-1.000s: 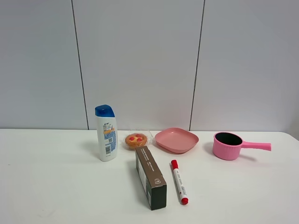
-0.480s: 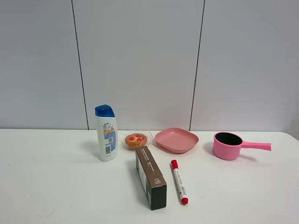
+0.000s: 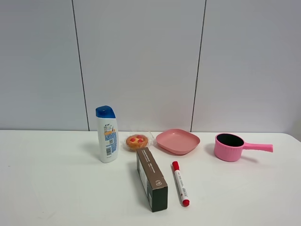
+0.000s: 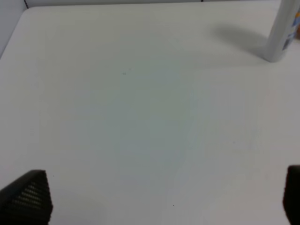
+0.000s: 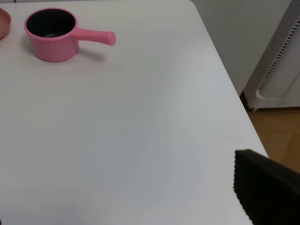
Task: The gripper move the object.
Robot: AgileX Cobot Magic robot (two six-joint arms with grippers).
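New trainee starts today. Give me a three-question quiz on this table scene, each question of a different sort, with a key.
1. True or false: the brown carton lies flat on the table with no gripper touching it.
2. Which thing lies closest beside the carton? A) the pink saucepan B) the red-capped marker C) the pink plate
3. Fill in: the small pastry sits between the shampoo bottle and the pink ____.

Key: 1 true; 2 B; 3 plate.
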